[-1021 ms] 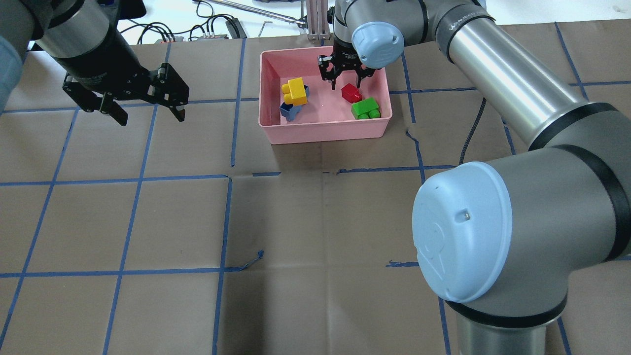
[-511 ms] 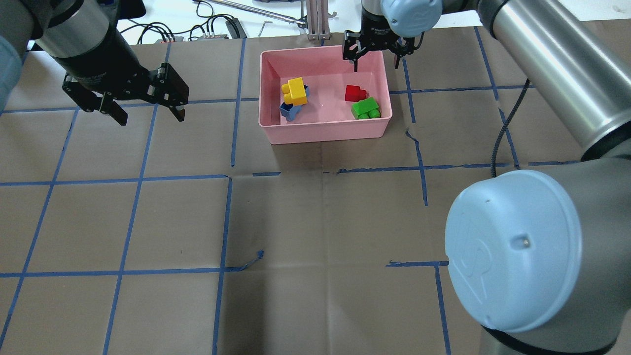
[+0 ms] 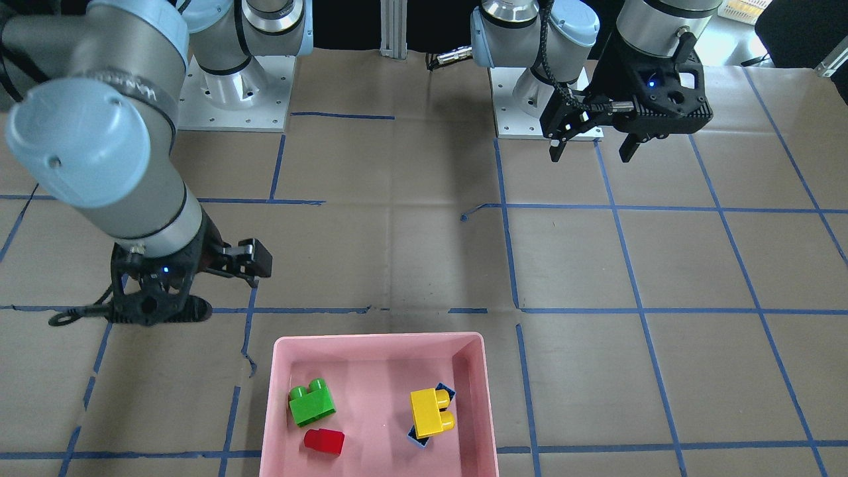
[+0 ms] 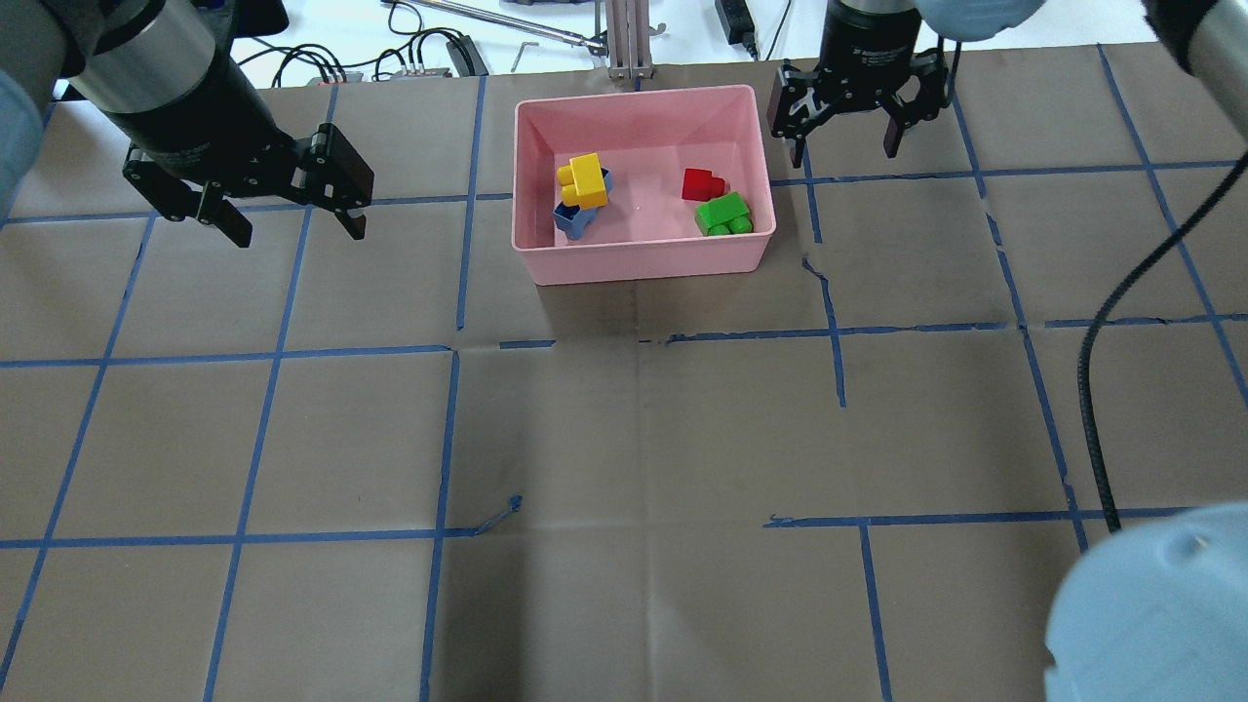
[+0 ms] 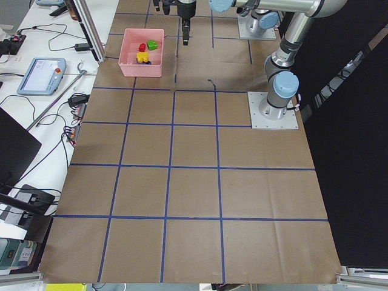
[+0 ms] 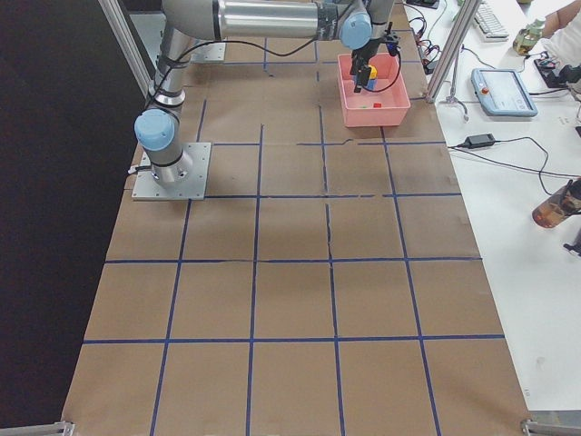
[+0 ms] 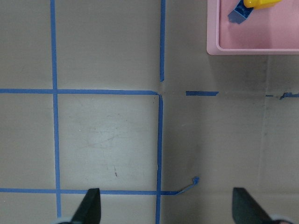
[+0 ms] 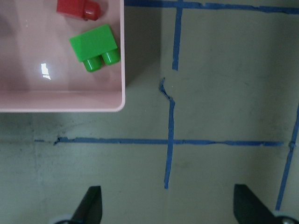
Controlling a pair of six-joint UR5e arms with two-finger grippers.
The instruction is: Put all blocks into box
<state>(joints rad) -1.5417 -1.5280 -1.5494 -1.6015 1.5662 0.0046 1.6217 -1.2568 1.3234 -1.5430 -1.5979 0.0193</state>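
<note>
The pink box (image 4: 643,263) stands at the far middle of the table and holds all the blocks. The yellow brick (image 4: 588,180) lies on the blue brick (image 4: 573,219) at its left. The red brick (image 4: 701,183) and the green brick (image 4: 723,214) lie at its right. My left gripper (image 4: 297,229) is open and empty, well left of the box. My right gripper (image 4: 843,151) is open and empty, just past the box's right wall. The right wrist view shows the green brick (image 8: 96,46), the red brick (image 8: 77,8) and the box corner (image 8: 60,102).
Brown paper with a blue tape grid covers the table. A metal post (image 4: 624,39) and cables (image 4: 419,54) lie beyond the far edge. My right arm's black cable (image 4: 1092,370) and elbow (image 4: 1150,614) hang over the near right.
My right gripper has risen out of the box and moved right, past its right wall, and opened wider. The red brick stays in the box. The left arm has not moved.
</note>
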